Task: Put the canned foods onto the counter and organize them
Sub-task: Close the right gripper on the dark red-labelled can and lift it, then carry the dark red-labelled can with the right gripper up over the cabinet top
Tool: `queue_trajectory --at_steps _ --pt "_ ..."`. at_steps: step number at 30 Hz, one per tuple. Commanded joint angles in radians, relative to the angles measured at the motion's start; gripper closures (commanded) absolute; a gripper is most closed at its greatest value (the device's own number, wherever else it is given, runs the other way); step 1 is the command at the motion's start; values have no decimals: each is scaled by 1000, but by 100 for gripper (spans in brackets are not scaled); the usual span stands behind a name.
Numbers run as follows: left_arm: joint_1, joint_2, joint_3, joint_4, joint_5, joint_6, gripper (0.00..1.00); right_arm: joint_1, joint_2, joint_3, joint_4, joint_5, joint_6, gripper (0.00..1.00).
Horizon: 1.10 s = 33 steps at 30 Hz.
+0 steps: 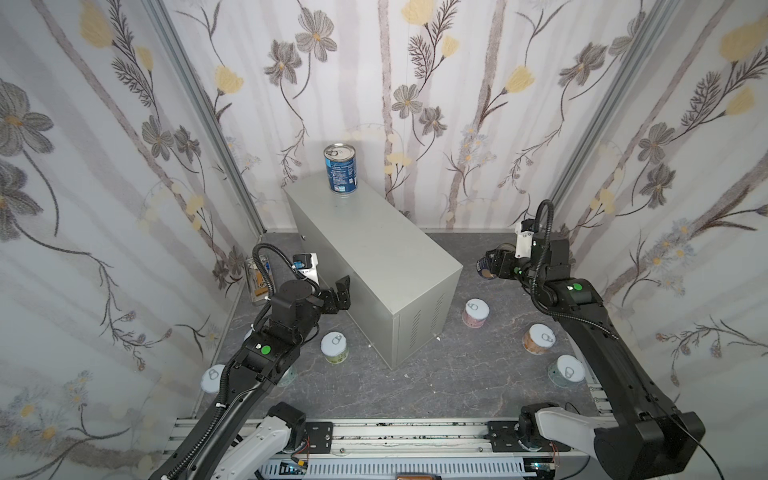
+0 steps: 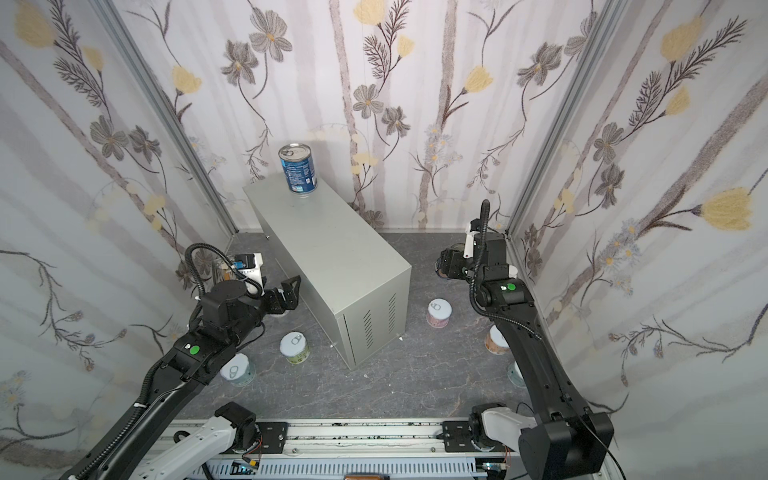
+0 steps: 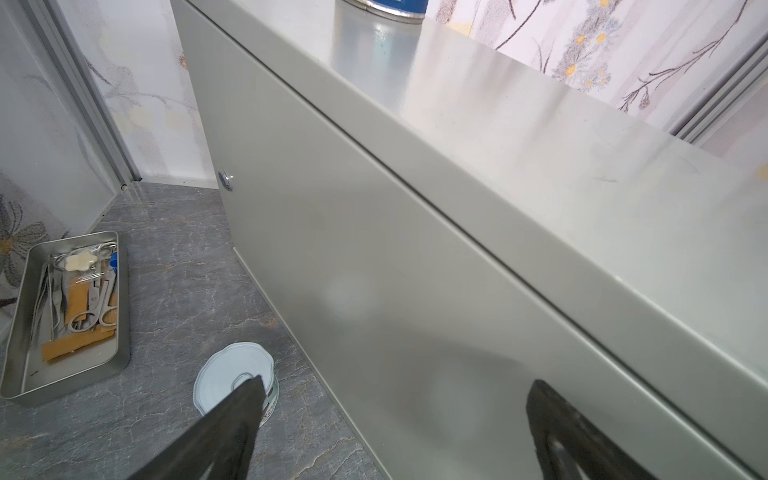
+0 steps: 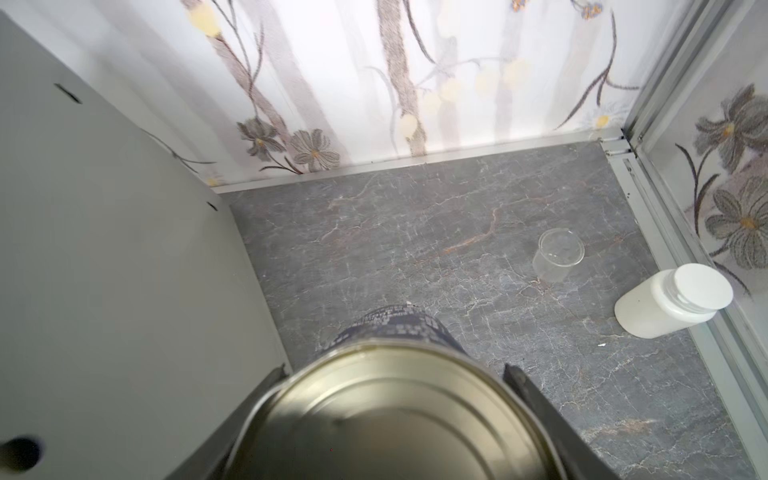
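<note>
Short cans (image 1: 334, 347) nearest me stand on the floor (image 1: 415, 386). My left gripper (image 1: 343, 296) gapes empty beside the counter (image 1: 374, 249), one blue can (image 1: 340, 168) on its far end. Right gripper (image 1: 490, 264) clamps the second blue can (image 4: 390, 419), right of the counter; next: raise it, set upright alongside.

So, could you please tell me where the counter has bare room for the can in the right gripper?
The counter top is bare from the blue can at its far end down to the vented near end; the held can in the right gripper should fit anywhere there. The floor beside that near end is mostly bare, with a few short cans.
</note>
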Motion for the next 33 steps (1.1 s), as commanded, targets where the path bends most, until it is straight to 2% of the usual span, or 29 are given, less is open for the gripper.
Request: queue_trajectory --at_steps 1,11,22,28,33 --pt "0 0 16 -5 0 8 0 0 -72 23 24 -27 -4 50" --pt "0 5 66 -31 0 23 0 14 -232 163 -106 -118 -10 52" --pt "0 -7 128 -89 5 55 0 114 -152 474 -319 -157 -64 54" --pt "0 -21 144 -110 26 61 0 274 -23 660 -416 -99 -92 57" --pt "1 -42 124 -119 -2 70 0 477 162 897 -575 41 -134 53"
